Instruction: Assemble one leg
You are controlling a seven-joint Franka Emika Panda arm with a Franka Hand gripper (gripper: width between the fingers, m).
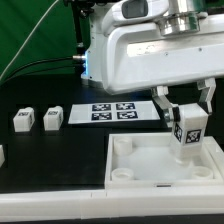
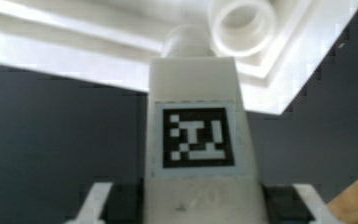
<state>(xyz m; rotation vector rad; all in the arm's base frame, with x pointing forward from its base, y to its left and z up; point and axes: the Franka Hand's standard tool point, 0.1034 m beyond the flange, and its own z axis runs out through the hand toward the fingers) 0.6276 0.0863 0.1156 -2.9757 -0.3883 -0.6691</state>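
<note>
My gripper (image 1: 186, 118) is shut on a leg (image 1: 188, 131), a small white block with a black-and-white square marker. I hold it upright over the right front corner of the large white tray-shaped piece (image 1: 140, 172). In the wrist view the leg (image 2: 197, 120) runs up from between my fingers toward a round corner socket (image 2: 250, 27) of the tray piece. Its tip lies close beside that socket; I cannot tell if it touches. Two more legs (image 1: 24, 120) (image 1: 52, 118) lie on the black table at the exterior view's left.
The marker board (image 1: 113, 111) lies flat on the table behind the tray piece. Another white part (image 1: 2, 154) shows at the exterior view's left edge. A white strip (image 1: 60, 205) runs along the front.
</note>
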